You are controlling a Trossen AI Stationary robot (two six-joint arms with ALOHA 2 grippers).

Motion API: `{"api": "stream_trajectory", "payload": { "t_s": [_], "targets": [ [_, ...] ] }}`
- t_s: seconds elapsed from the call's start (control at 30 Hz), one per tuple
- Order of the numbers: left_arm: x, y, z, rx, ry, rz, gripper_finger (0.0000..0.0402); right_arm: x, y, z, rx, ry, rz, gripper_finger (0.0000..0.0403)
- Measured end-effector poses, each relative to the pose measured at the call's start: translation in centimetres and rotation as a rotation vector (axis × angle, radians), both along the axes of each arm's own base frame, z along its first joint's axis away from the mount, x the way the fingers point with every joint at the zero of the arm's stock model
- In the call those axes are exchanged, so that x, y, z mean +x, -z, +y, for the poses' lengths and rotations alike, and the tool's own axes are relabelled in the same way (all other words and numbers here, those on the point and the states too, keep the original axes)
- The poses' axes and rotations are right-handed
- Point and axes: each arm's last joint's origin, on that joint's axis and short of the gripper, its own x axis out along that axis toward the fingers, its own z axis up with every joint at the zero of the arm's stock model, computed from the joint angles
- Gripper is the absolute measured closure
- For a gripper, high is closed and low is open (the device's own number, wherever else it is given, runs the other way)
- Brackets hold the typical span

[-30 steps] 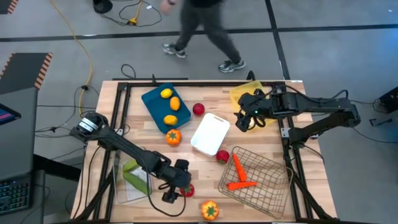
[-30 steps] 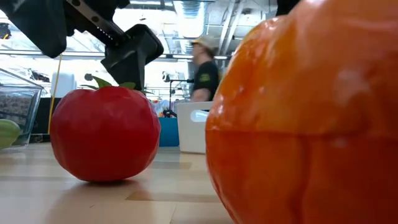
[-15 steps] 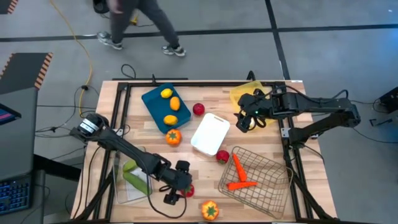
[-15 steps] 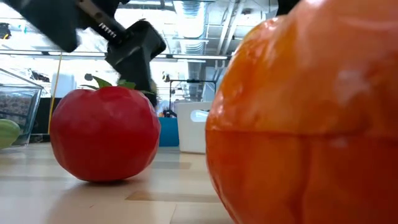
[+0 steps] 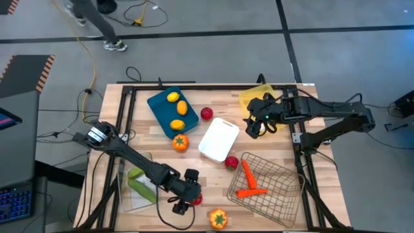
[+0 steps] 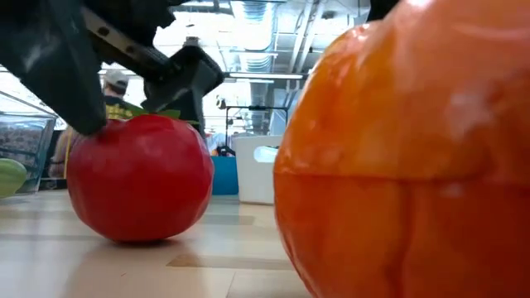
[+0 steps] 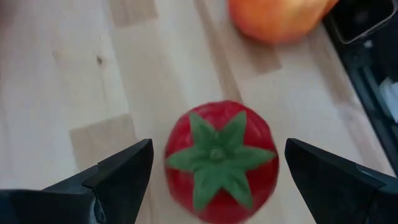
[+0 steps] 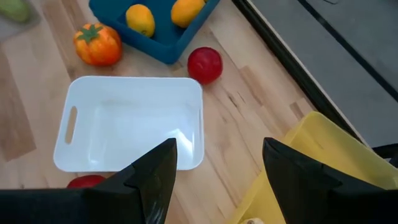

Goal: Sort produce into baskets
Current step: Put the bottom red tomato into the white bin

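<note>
Left gripper (image 7: 214,171) over red tomato (image 7: 219,160), jaws spread either side. Right gripper (image 8: 214,165) waits above yellow container, jaws spread.

Between the left jaws, the red tomato (image 7: 219,160) looks like smooth, glossy plastic with a matt green star cap. The bench (image 7: 74,74) beneath is pale, satin-finished wood planks. Ahead of the right jaws, the white tray (image 8: 127,121) looks smooth, probably plastic.
</note>
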Motion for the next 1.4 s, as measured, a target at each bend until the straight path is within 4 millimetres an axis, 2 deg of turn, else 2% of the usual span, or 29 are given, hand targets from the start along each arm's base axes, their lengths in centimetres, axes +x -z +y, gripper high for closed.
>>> {"api": "stream_trajectory", "payload": {
  "t_s": [0.2,0.37,0.63,0.77,0.93,1.13,1.23,1.4],
  "targets": [
    [0.2,1.7,-0.1,0.015,0.001,0.05,0.0053,0.0,0.0,0.3,0.002,-0.021,0.0,0.0138],
    [0.2,1.3,0.2,0.031,-0.02,0.032,0.0065,0.1,0.0,0.5,0.001,-0.029,0.001,0.0138],
    [0.5,1.1,0.6,0.034,-0.032,0.021,0.0145,0.0,0.0,0.6,0.001,-0.035,0.001,0.0138],
    [0.5,-0.2,1.5,0.023,-0.049,0.003,0.0152,0.0,0.0,0.6,0.001,-0.034,0.0,0.0138],
    [0.7,-3.2,4.1,0.039,-0.074,-0.074,0.014,0.0,0.0,0.6,0.0,-0.034,0.001,0.0138],
    [1.6,-6.6,9.1,0.177,-0.185,-0.253,0.0138,0.0,0.0,0.6,0.0,-0.034,0.0,0.0138],
    [2.5,-7.3,11.6,0.197,-0.248,-0.323,0.0138,0.0,0.0,0.6,0.0,-0.034,0.0,0.0138],
    [3.4,-7.3,15.6,0.199,-0.362,-0.341,0.0137,0.0,0.0,0.6,-0.001,-0.033,0.0,0.0138]
  ]
}}
